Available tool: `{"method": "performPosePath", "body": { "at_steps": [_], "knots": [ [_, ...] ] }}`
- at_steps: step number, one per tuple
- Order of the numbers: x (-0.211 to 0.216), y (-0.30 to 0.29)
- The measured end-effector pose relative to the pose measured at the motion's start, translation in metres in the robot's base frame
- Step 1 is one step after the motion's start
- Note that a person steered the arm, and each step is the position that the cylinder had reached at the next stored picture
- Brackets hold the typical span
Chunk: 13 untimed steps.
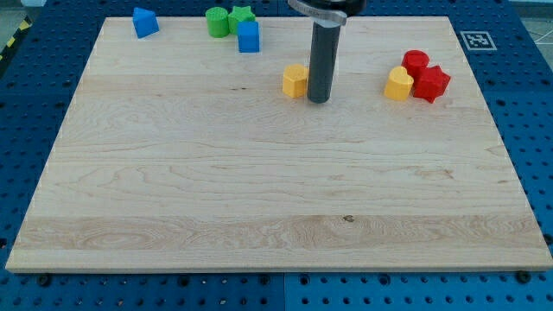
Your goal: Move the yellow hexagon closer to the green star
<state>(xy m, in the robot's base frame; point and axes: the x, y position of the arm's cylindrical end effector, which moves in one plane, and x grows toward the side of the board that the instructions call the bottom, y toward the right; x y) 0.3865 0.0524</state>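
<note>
The yellow hexagon (295, 79), near the table's top edge around its middle, seems light, rigid and easy to slide, so the tip (319, 100), gripping nothing and touching its right side, should push there toward the green star (241, 15).

- A pale wooden board (259, 199) with visible grain is seen filling most of the view.
- A small dark knot (348, 218) is seen in the board's wood, toward its lower right.
- A blue perforated base (34, 130), dotted with rows of small holes, is seen around the board on its left, right and bottom sides.
- A black-and-white square marker (476, 40) is fixed just beyond the board's top right corner.
- A yellow-and-black striped strip (12, 41) is seen beyond the board's top left corner, at the view's edge.
- The board is evenly lit; only soft, short shadows are cast on it.
</note>
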Motion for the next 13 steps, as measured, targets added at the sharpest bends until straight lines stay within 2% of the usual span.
{"method": "performPosePath", "body": {
  "at_steps": [1,2,3,4,5,6,7,9,11,12,13],
  "knots": [
    [0.003,-0.035],
    [-0.029,-0.067],
    [-0.037,-0.065],
    [0.009,-0.052],
    [0.022,-0.019],
    [-0.007,-0.006],
    [-0.037,-0.023],
    [-0.04,-0.083],
    [-0.045,0.0],
    [-0.068,-0.01],
    [-0.073,-0.049]
  ]
}}
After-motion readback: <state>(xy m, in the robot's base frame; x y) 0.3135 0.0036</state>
